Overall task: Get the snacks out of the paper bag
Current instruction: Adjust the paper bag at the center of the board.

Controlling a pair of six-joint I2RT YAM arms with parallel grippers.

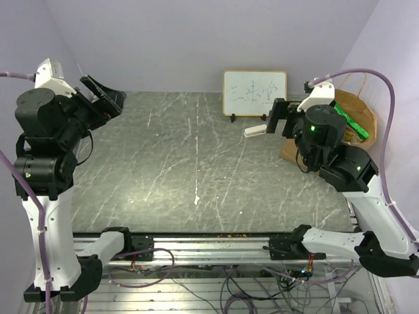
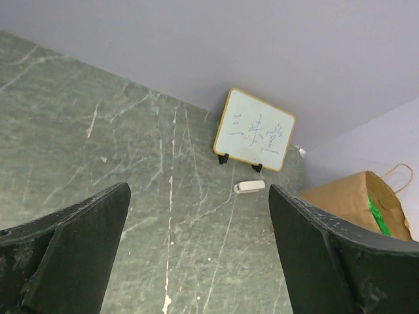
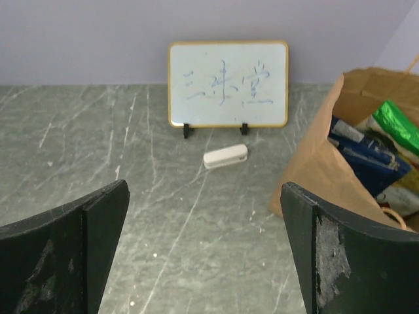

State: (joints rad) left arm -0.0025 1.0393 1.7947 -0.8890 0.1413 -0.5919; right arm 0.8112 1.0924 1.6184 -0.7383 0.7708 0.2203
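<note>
The brown paper bag [image 1: 359,112] stands at the back right of the table, partly hidden behind my right arm. In the right wrist view the paper bag [image 3: 317,160] is open toward me, with snacks inside: a green packet [image 3: 400,124], a dark blue packet [image 3: 368,157] and paler packs below them. The left wrist view shows the bag [image 2: 347,199] with a strip of green packet [image 2: 376,212]. My right gripper [image 1: 278,119] is open and empty, left of the bag, above the table. My left gripper [image 1: 99,98] is open and empty at the far left.
A small framed whiteboard [image 1: 255,93] stands against the back wall. A white eraser [image 1: 255,131] lies in front of it, beside my right gripper. The purple walls close in on the back, left and right. The metal rail [image 1: 209,245] runs along the near edge.
</note>
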